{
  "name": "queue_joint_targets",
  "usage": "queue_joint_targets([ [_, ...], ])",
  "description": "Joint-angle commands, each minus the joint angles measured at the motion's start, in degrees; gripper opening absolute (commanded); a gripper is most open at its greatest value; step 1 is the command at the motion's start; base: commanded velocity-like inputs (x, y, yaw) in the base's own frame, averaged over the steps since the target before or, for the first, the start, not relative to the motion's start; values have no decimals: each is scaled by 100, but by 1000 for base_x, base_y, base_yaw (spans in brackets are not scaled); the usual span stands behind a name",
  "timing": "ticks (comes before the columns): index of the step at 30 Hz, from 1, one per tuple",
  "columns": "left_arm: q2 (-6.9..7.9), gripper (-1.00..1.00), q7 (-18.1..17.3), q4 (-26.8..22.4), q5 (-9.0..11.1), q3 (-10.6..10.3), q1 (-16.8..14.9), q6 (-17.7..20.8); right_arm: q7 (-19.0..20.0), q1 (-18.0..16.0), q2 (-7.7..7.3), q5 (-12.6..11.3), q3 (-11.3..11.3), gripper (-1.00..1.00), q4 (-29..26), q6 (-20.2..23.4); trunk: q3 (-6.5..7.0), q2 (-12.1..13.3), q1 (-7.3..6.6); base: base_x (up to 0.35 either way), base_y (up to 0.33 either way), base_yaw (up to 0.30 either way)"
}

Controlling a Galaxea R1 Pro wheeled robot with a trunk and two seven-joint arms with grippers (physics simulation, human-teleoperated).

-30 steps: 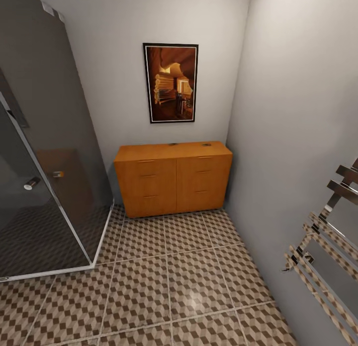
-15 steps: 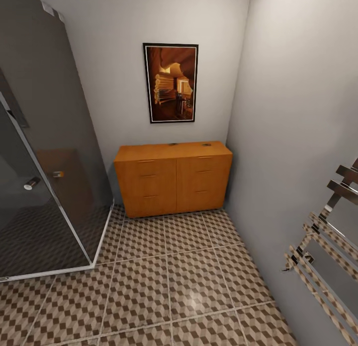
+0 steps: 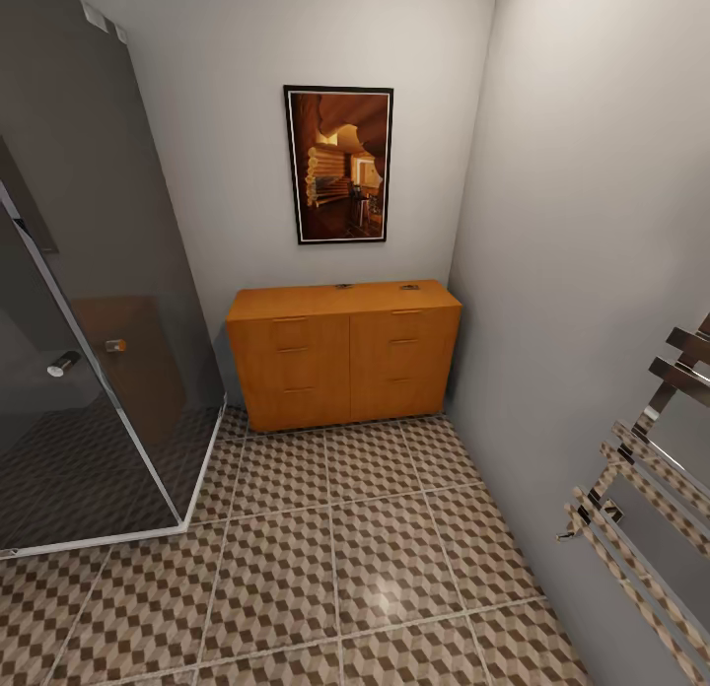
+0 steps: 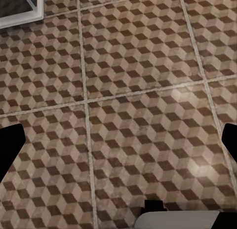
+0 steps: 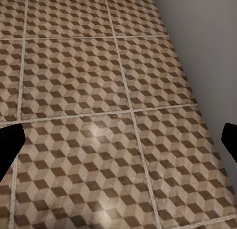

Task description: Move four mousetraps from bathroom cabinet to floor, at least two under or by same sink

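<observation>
nothing among the things has moved since the earlier frame; the head view is almost the same, only the shower edge at the left sits a little different. the cabinet (image 3: 343, 353) stands against the back wall, between the glass shower (image 3: 89, 351) and the right wall, with all drawers closed. on its top, near the back edge, lie two small dark things (image 3: 343, 286) and (image 3: 409, 287), probably mousetraps, but they are too small to tell. a framed picture (image 3: 338, 164) hangs above. the bathroom floor (image 3: 335, 558) is in front. a towel rail (image 3: 646, 489) is on the right wall. the left gripper (image 4: 118, 147) and the right gripper (image 5: 118, 140) both hang over the tiles with fingertips far apart at the frame edges, so wide, and holding nothing.
</observation>
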Motion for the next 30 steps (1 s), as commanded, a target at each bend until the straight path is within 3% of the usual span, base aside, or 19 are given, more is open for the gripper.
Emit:
queue_joint_targets([
  [1,-5,100,13,21,44,-50,-10,-33,-4,-4,-2,-57,50,100,1,-19,-12,-12,3,26,-6,0],
  [17,-9,100,26,21,44,-50,-9,-33,-20,-4,-2,-57,50,100,1,-21,-15,-12,3,219,-139,8],
  [30,-9,100,13,21,44,-50,-10,-33,-22,-4,-2,-59,50,100,1,-16,-42,-12,3,276,-178,183],
])
